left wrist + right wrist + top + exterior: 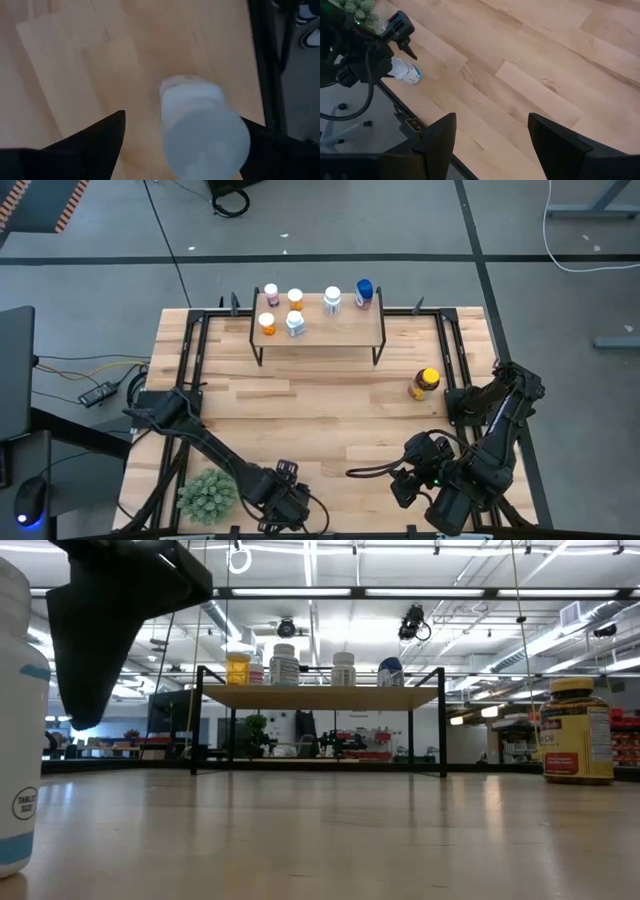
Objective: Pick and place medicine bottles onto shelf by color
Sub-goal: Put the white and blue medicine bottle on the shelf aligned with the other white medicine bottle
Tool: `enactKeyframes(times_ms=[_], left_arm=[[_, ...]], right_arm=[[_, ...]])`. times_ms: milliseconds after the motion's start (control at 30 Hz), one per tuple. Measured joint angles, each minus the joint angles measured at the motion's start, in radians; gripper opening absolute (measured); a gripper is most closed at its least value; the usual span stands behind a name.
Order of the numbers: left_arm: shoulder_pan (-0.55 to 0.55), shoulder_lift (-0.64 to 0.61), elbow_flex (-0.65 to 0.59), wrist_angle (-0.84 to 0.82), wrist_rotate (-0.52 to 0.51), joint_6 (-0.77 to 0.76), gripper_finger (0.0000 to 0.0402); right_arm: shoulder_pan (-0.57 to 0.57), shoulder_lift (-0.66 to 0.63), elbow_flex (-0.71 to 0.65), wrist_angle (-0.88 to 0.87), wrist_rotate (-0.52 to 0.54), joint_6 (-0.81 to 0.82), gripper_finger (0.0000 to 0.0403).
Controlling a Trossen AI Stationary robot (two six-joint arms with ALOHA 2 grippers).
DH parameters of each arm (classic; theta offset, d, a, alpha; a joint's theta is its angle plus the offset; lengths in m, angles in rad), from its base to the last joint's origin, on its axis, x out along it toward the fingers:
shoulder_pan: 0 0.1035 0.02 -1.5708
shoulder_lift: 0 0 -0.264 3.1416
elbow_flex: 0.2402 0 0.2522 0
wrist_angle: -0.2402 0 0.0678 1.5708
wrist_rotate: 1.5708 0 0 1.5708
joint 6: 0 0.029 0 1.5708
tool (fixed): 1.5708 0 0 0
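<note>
Currently, items by descending size.

Table point(330, 430): light wood; carries everything below.

Shelf point(320, 332): far across the table from both sets of fingers; six medicine bottles stand on it, among them a blue one point(364, 292) and an orange one point(267, 324).

Left gripper point(182, 142): at the table's near edge, fingers spread wide. A white bottle with a blue band point(202, 127) stands upright between them, its cap toward the wrist camera, its long axis vertical and running along the fingers. No finger visibly presses on it, so it is judged straddled, not yet gripped. The left arm is much the nearer to it.

Right gripper point(492, 135): near right side, fingers apart, holding nothing; bare wood ahead.

Amber bottle, yellow cap point(424, 384): upright on the table, ahead of the right fingers, nearer that arm.

Green spiky plant point(208, 494): just beside the left gripper.

Writing: the white bottle carries a round mark reading "TABLET SIZE" in the low view; the amber bottle's label text is too small to read.
</note>
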Motion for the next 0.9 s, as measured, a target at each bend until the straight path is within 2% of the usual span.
enactKeyframes(times_ms=[333,667,900], left_arm=[[0.011,0.000,0.000,0.036,-0.003,-0.012,0.0321],[0.012,0.000,0.000,0.038,0.019,-0.013,0.0245],[0.010,-0.001,0.000,0.038,0.027,-0.008,0.0213]], right_arm=[[0.000,0.000,0.000,-0.001,0.000,-0.017,0.0255],[0.000,0.000,0.000,-0.002,0.000,-0.018,0.0255],[0.000,0.000,0.000,-0.002,0.000,-0.020,0.0255]])
